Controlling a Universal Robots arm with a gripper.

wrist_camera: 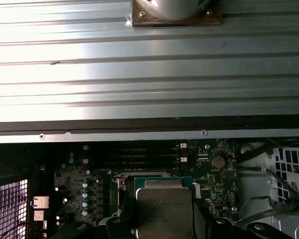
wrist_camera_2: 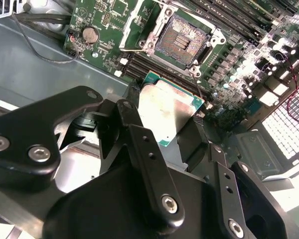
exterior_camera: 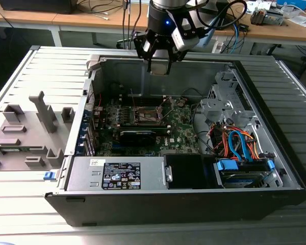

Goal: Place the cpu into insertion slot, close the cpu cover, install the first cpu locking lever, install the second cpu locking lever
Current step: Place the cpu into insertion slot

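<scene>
The gripper (exterior_camera: 159, 65), clamped on the flat cpu chip (wrist_camera_2: 167, 107), hangs high over the bare socket (wrist_camera_2: 182, 42), well apart from it.

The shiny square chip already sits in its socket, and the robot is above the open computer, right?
No. The silvery flat square cpu is held in the jaws of the black gripper; the second wrist view shows the brownish-gold square insertion slot empty. The rest is right.

Tally at the opened PC: 1 case (exterior_camera: 194, 196), 1 gripper (exterior_camera: 159, 69), 1 cpu (wrist_camera_2: 169, 112), 1 insertion slot (wrist_camera_2: 182, 40), 1 coin battery (wrist_camera_2: 91, 34), 1 PSU (exterior_camera: 117, 173), 1 drive (exterior_camera: 242, 174), 1 grey fixture tray (exterior_camera: 20, 138).
</scene>
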